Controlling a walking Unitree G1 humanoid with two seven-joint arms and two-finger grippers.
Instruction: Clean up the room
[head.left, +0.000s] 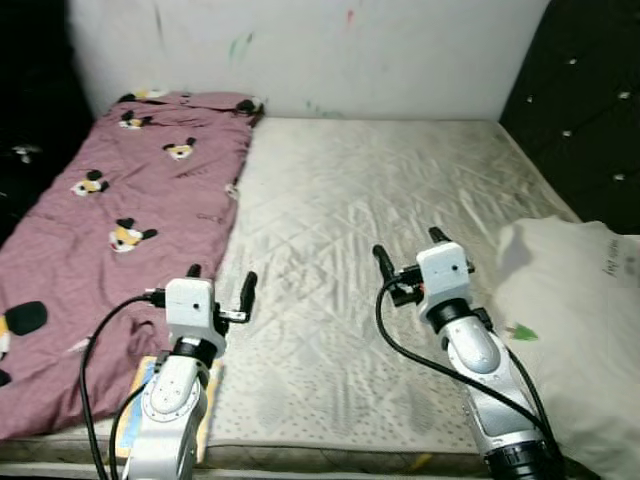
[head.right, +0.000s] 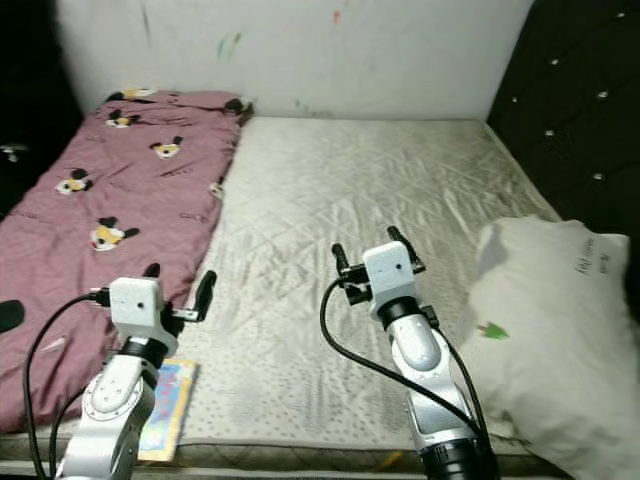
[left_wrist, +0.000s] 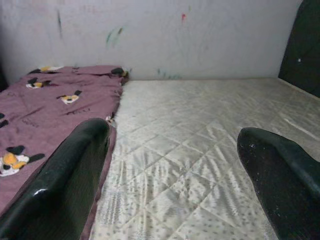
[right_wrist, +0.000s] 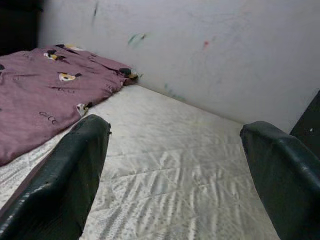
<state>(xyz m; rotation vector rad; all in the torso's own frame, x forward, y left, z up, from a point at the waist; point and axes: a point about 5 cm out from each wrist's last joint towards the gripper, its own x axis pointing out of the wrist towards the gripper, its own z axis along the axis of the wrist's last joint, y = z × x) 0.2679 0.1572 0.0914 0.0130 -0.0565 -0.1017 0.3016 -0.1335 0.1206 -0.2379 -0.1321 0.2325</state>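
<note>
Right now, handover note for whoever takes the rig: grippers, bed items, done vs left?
Left gripper: open, empty, above the mattress's near edge by the purple blanket.
Right gripper: open, empty, over mid-mattress.
Blanket lies spread along the bed's left side; white pillow at the near right edge; a colourful book by the near left corner.
Done: nothing held.
Left: likely blanket, pillow, book.

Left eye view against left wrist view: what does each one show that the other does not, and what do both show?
Left eye view adds: the white pillow at the mattress's right edge, a colourful flat booklet beneath the left arm, and the open right gripper.
Left wrist view adds: a close look between the left gripper's spread fingers.
Both: the pink cartoon-print blanket, the bare quilted mattress, the paint-marked white wall.
</note>
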